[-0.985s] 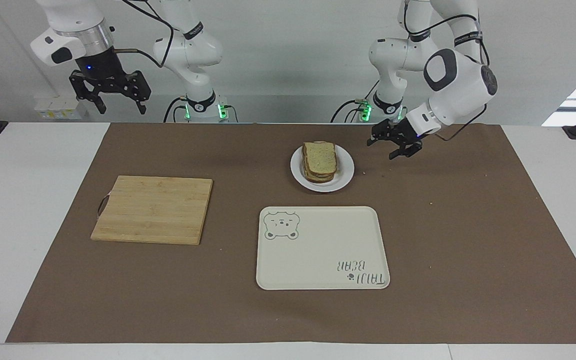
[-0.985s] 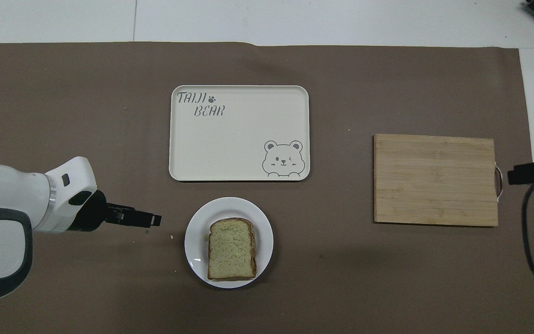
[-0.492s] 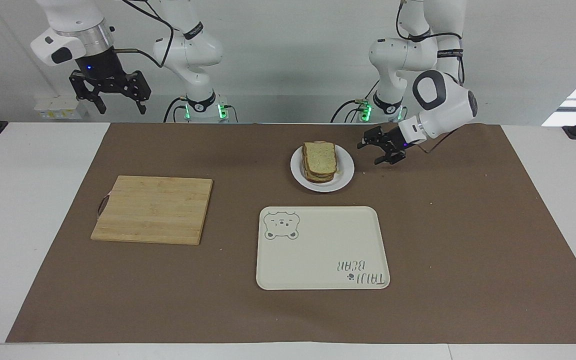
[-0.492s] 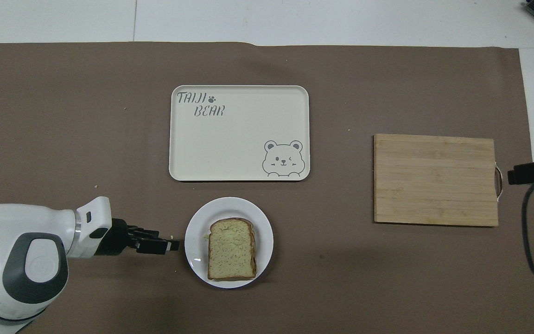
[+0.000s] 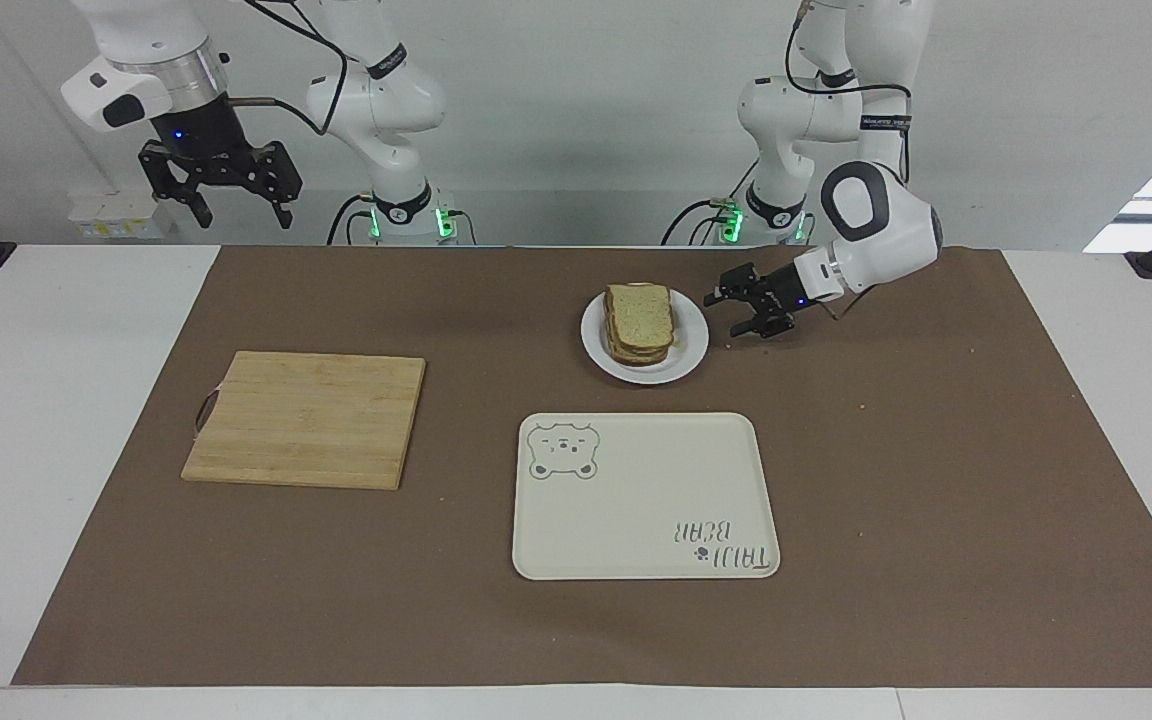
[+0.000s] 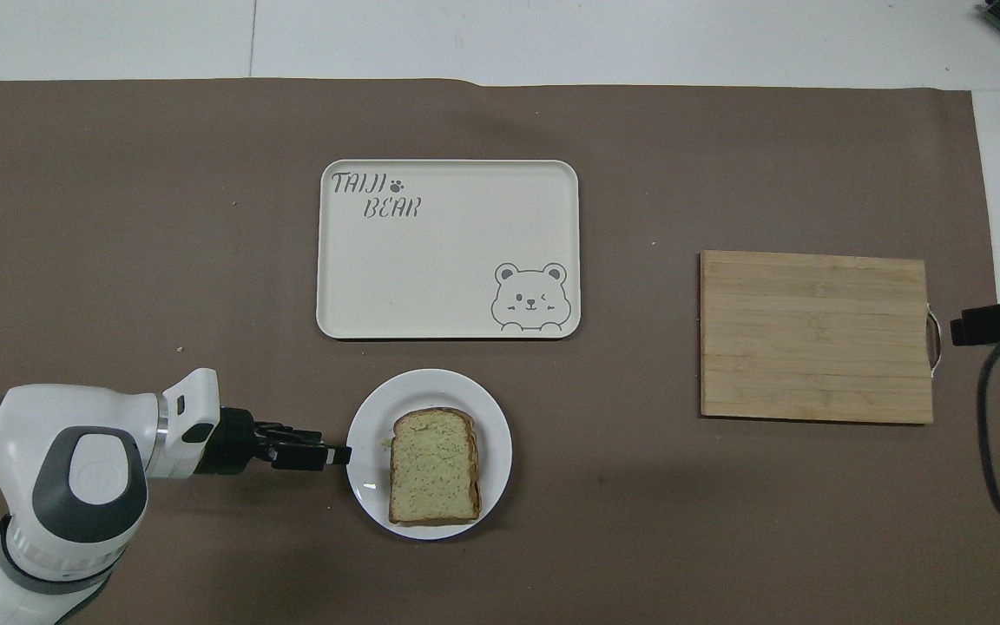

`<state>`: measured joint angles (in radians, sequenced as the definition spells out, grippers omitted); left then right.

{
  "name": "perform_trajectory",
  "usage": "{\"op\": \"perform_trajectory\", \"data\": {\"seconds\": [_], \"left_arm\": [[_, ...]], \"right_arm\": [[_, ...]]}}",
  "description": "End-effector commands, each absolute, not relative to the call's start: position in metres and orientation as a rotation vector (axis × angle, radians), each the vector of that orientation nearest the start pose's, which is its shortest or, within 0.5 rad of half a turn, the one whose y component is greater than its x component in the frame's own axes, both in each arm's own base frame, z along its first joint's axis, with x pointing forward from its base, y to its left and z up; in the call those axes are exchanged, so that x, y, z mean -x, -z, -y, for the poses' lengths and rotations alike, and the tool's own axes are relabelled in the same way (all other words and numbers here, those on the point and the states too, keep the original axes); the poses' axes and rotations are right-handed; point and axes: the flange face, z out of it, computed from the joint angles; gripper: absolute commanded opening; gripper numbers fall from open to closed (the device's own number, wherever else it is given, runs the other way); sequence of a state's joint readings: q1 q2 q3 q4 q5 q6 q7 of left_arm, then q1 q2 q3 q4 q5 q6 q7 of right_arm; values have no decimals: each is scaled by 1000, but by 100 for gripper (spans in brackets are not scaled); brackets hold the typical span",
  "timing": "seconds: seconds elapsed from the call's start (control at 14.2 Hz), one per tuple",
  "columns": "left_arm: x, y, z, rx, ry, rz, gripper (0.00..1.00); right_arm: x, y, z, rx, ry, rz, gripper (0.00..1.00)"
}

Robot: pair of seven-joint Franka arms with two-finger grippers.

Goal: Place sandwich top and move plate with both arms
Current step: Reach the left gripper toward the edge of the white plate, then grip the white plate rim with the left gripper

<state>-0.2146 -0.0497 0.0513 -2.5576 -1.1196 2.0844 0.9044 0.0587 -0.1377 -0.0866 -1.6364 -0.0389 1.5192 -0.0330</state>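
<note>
The sandwich top point(image 5: 640, 312) already caps the stack on the plate point(image 5: 688, 362), where the left gripper point(image 5: 733, 314), closing, reaches the rim and may shove it sideways, while the right gripper point(image 5: 236, 207) waits open above the desk.

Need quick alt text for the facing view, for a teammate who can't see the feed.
The left end effector sits low at the rim of the plate, which holds a stacked sandwich. The right end effector waits raised, open, above the table's edge. A cutting board and a bear tray lie farther from the robots.
</note>
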Motion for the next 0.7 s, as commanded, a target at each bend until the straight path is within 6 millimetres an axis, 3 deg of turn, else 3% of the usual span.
{"op": "perform_trajectory", "data": {"seconds": [0.0,0.28,0.63], "left_arm": [[-400,-233,114,-2152,61,273,76],[-397,-239,101,-2061,76,241,67],[-388,-238,101,-2044,92,236,59]], "right_arm": [[-501,-666,23,3150,30,35,100],[-501,-667,23,3149,32,35,100],[-501,-667,23,3149,30,35,100]]}}
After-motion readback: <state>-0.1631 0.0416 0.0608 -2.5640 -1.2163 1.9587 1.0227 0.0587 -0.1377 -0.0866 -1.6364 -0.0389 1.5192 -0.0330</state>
